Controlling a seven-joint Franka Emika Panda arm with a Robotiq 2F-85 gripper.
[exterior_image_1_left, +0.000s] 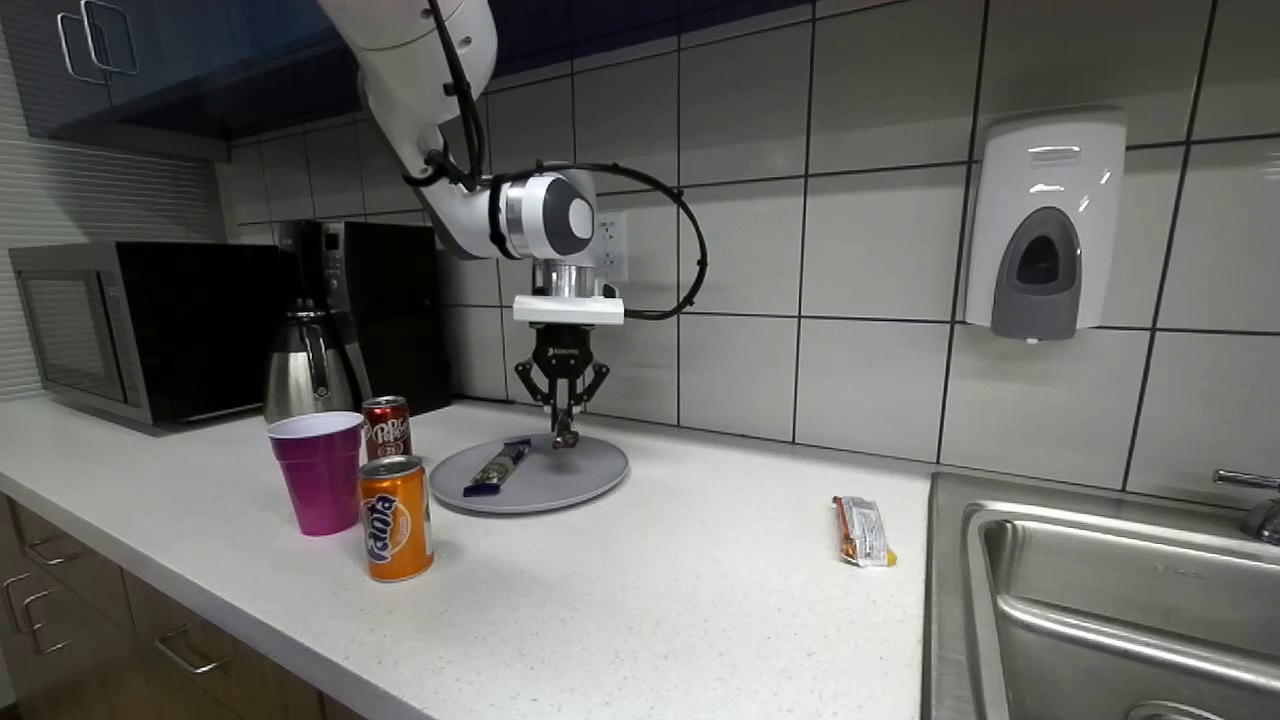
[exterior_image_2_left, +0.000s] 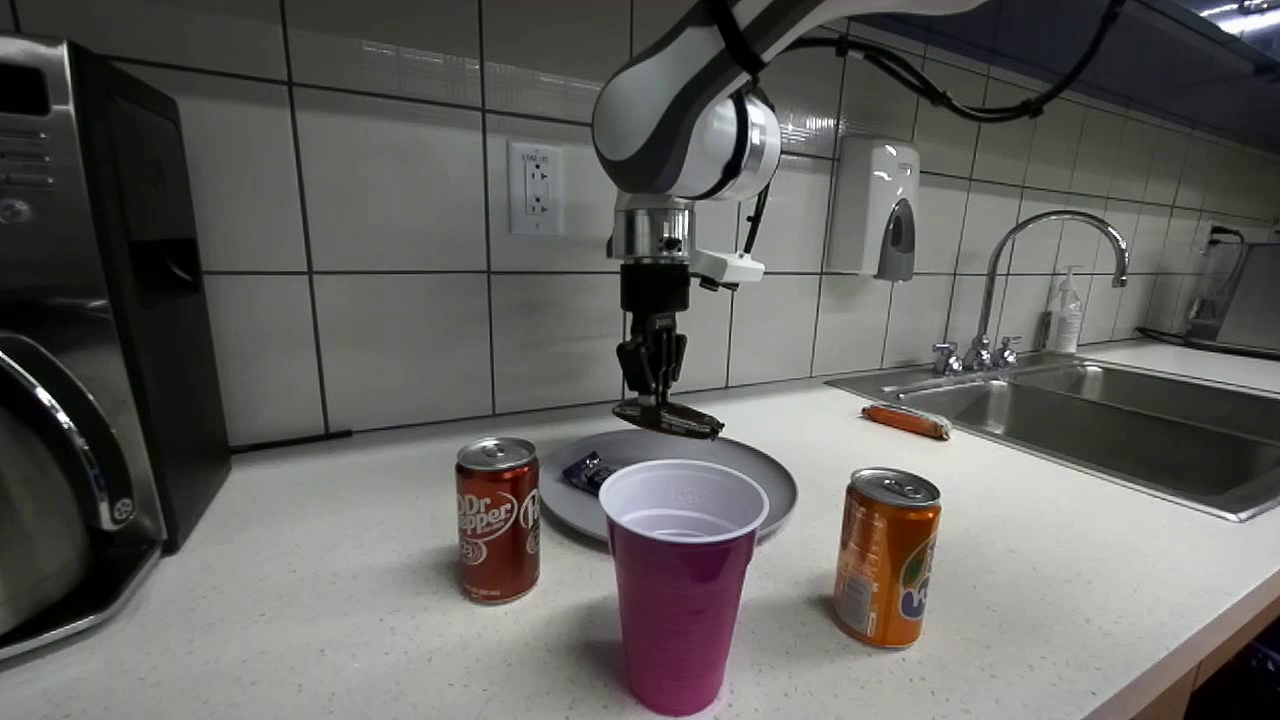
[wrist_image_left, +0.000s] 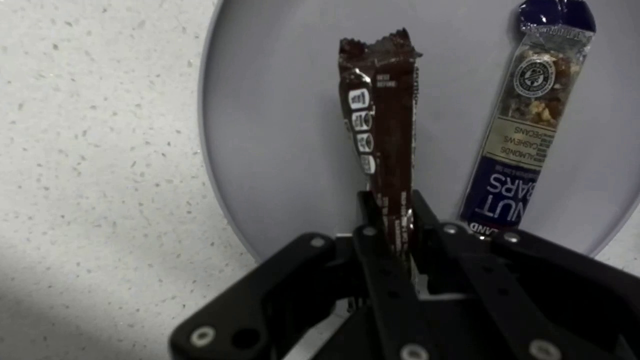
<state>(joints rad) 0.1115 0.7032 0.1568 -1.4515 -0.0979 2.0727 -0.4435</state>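
My gripper (wrist_image_left: 392, 212) is shut on a dark brown wrapped bar (wrist_image_left: 390, 120). A finger lies on each side of the bar, which juts out forward from the jaws. In an exterior view, the bar (exterior_image_2_left: 680, 420) looks slightly tilted and a little above a grey round plate (exterior_image_2_left: 778, 492). The gripper points straight down over the plate in both exterior views (exterior_image_1_left: 563, 410). A blue and clear wrapped nut bar (wrist_image_left: 525, 130) lies flat on the plate, beside the held bar and apart from it. The near end of the held bar is hidden by the fingers in the wrist view.
A pink cup (exterior_image_1_left: 322, 485), an orange Fanta can (exterior_image_1_left: 398, 525) and a red Dr Pepper can (exterior_image_1_left: 388, 425) stand near the plate. An orange wrapped bar (exterior_image_1_left: 865, 532) lies by the metal sink (exterior_image_1_left: 985, 620). A steel jug (exterior_image_1_left: 308, 370) and microwave (exterior_image_1_left: 75, 340) stand behind. A tiled wall backs the counter.
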